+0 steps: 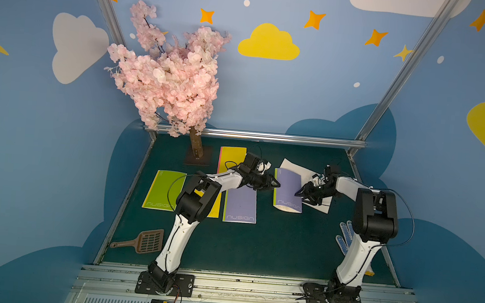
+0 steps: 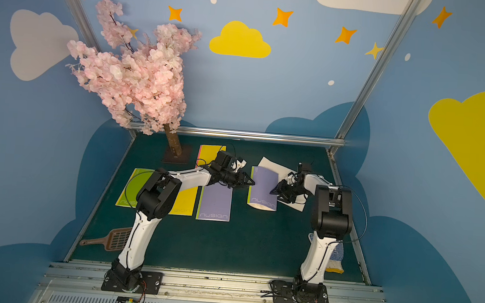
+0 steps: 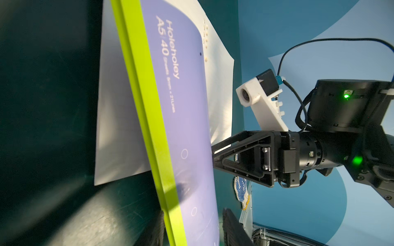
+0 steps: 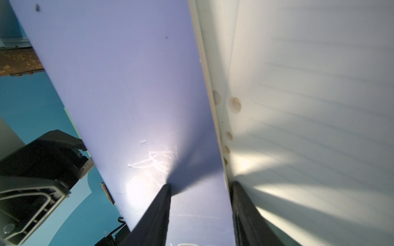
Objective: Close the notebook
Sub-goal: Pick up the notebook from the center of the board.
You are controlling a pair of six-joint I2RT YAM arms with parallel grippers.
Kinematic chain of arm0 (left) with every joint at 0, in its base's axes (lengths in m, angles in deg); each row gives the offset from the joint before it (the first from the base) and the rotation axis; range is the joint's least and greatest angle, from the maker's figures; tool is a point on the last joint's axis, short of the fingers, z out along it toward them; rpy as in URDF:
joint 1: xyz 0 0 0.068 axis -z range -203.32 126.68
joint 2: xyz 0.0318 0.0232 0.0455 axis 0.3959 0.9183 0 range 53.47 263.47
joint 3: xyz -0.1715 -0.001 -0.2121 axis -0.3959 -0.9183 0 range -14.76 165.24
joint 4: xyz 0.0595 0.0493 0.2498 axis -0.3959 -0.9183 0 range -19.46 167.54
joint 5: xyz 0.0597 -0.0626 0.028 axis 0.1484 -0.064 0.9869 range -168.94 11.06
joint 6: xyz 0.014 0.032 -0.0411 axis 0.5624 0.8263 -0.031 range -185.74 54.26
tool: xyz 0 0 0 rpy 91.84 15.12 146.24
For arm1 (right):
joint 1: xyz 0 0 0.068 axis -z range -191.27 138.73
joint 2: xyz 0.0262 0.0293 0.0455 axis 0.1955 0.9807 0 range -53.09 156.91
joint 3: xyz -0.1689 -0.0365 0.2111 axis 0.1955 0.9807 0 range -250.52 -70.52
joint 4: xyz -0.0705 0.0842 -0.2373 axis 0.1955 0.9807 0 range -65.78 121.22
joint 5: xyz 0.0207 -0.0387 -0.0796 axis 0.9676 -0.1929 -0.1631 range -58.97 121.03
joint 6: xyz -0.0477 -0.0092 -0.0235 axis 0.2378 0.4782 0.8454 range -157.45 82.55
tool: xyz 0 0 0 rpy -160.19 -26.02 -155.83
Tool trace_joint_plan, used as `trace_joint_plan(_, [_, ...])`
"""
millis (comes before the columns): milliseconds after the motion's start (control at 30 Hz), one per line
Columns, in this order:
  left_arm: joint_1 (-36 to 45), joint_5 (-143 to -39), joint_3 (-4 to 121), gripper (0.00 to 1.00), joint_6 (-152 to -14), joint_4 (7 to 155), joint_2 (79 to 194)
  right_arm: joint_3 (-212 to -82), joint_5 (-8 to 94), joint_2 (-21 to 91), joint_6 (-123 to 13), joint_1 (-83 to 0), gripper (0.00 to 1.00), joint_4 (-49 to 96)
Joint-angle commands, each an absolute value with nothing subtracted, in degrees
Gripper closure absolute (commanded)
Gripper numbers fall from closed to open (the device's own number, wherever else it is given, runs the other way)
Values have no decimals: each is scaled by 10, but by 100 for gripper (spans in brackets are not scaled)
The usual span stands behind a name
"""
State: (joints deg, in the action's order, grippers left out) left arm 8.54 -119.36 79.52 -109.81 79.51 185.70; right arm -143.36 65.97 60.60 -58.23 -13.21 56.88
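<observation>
The notebook (image 1: 288, 204) sat far right on the table (image 1: 257, 248), not yet shut: its purple cover (image 3: 185, 132) stood bowed above the white page (image 4: 319, 106) rather than flat. The right gripper (image 1: 297, 193) had a finger on each face of the cover's free edge, seemingly to steer it down; I couldn't tell if it truly pinched. The left gripper (image 1: 276, 185), fingers apart, straddled the green spine (image 3: 149, 127), likely to stop the book sliding
</observation>
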Motion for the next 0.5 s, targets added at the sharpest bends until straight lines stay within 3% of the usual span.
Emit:
trace_joint_plan(0, [107,-1231,800,55,-1087,791,1836,-1418,684,624,-587,-165,54,569])
trace_joint_plan(467, [119,-1267,825,57,-1086,796,1855,-1416,693,630,-589,-170,54,562])
